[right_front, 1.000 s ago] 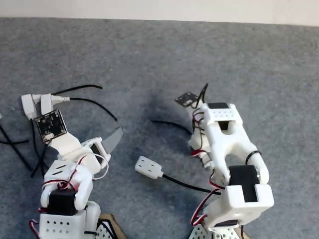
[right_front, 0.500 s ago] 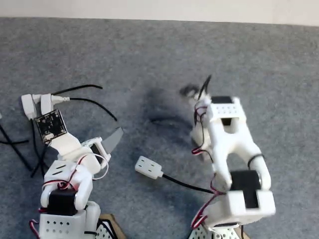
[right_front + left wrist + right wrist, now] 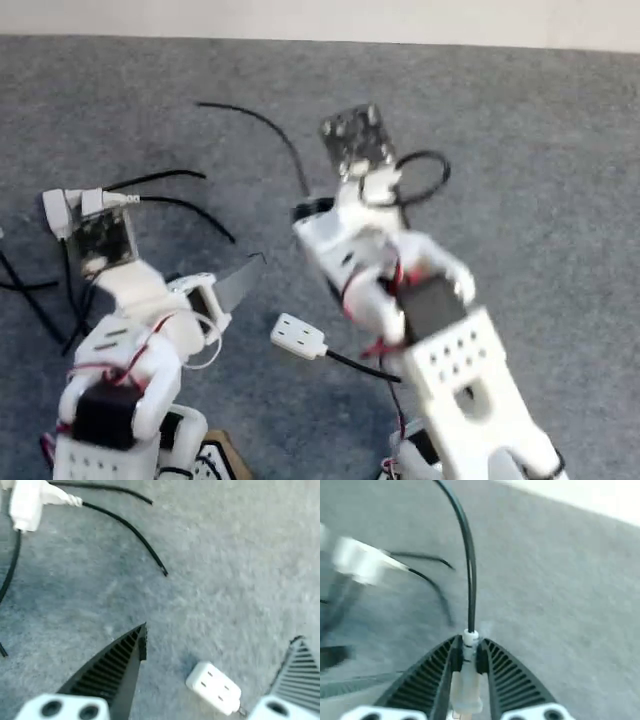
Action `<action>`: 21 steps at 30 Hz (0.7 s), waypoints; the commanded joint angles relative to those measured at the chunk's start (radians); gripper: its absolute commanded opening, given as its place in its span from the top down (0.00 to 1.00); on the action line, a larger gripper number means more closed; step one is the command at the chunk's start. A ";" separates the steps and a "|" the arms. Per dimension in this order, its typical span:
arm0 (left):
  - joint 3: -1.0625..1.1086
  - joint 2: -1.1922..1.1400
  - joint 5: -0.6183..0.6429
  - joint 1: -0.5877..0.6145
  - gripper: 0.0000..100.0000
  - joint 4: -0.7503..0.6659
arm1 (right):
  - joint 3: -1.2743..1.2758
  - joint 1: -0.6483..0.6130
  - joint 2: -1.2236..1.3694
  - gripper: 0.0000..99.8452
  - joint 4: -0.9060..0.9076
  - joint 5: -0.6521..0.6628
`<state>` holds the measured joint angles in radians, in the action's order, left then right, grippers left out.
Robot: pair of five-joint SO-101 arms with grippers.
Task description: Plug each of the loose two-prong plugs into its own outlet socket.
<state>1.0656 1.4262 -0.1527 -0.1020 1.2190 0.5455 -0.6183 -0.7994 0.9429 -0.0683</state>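
Holding the white plug [image 3: 466, 690] is the right gripper [image 3: 468, 641], jaws clamped on the body, with the black cord [image 3: 470, 580] running out past the fingertips. The prongs are hidden, so I can't tell which way they face. If they point back into the palm, my guess is a regrasp is needed before any insertion. The loose socket [image 3: 298, 335] lies flat on the grey table [image 3: 520, 150] between the two arms, slot face up, its own cord trailing toward the right arm's base. The left gripper [image 3: 220, 634] has its jaws wide with the socket sitting below and beyond them on the table, no contact visible. I'd do it in this order: close the left gripper on the socket's side walls first, keeping the slots clear, since a light block like that would probably skid or tip under a push. Then bring the plug over one slot pair, prongs down and square to the slots, and press straight. Watch the plug's cord, because drag could twist the plug in the grip. The white connector pair [image 3: 75, 208] sits well apart at the left edge, so leave it alone.
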 commanded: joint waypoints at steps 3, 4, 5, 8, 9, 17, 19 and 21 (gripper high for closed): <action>-0.128 -0.154 -0.003 -0.119 0.50 -0.005 | 0.147 -0.038 -0.156 1.00 -0.177 -0.020; -0.139 -0.154 -0.003 -0.140 0.50 -0.003 | 0.174 -0.038 -0.166 1.00 -0.199 -0.020; -0.150 -0.154 -0.003 -0.160 0.50 0.000 | 0.202 -0.038 -0.173 1.00 -0.220 -0.020; -0.162 -0.154 -0.003 -0.196 0.50 0.000 | 0.274 -0.038 -0.176 1.00 -0.285 -0.020; -0.160 -0.154 -0.003 -0.202 0.50 0.000 | 0.297 -0.038 -0.176 1.00 -0.306 -0.020; -0.159 -0.140 -0.066 -0.213 0.50 0.002 | 0.352 -0.019 -0.174 1.00 -0.343 0.015; -0.127 -0.110 -0.094 -0.185 0.50 0.020 | 0.354 0.019 -0.174 1.00 -0.335 0.038; -0.065 -0.071 -0.123 -0.143 0.50 0.023 | 0.354 0.090 -0.174 1.00 -0.282 0.091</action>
<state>0.9674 1.3142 -0.2340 -0.2877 1.2359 0.8999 -0.6107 -0.9590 0.6252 -0.0422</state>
